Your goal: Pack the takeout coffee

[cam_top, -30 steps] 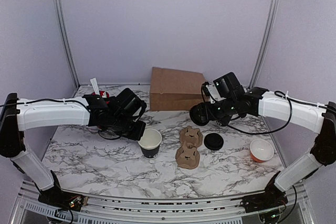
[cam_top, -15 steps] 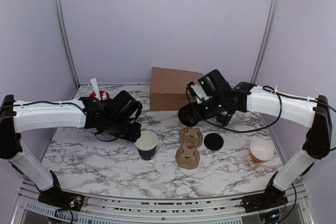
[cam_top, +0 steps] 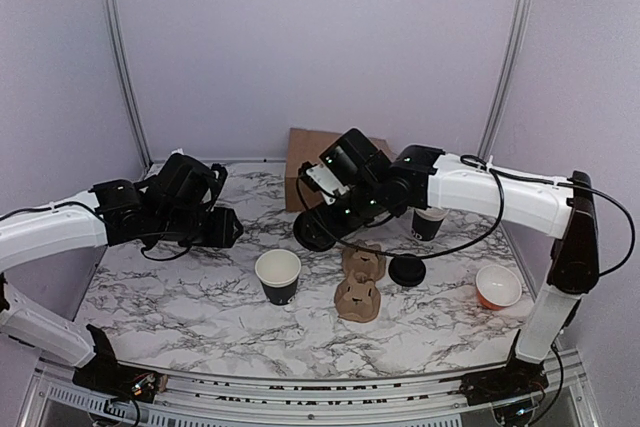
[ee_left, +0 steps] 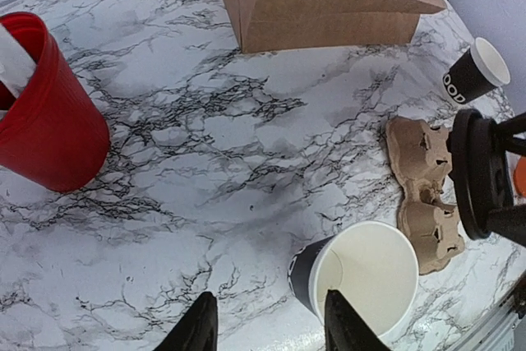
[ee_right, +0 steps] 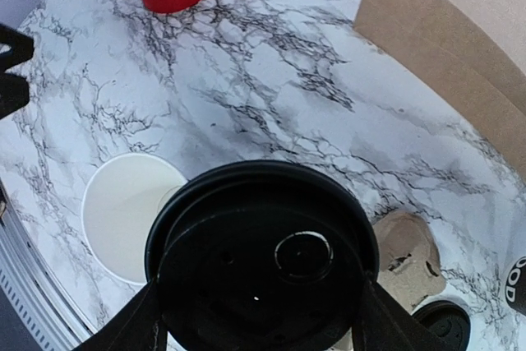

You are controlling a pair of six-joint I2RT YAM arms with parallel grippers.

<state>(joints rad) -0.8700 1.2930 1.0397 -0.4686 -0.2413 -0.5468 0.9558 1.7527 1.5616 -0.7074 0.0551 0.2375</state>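
I am gripping a round black plastic lid (ee_right: pixel 246 236) in my right pincer (ee_right: pixel 259 314), hovering just above and beside an open black paper cup with a white inside (ee_right: pixel 131 211). My left pincer (ee_left: pixel 267 330) is gaping empty just behind that cup. I cannot make out a lidded coffee.

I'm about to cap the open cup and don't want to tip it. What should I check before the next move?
1. Lid held: ok. The right gripper has its jaws shut on the lid.
2. Lid centred over the open cup: not ok, it is off to one side.
3. Cup upright, mouth unobstructed: ok.
4. Left gripper off the cup: ok, jaws open and empty.
5. Carrier apart from the cup: ok.
6. Lid level: cannot tell.
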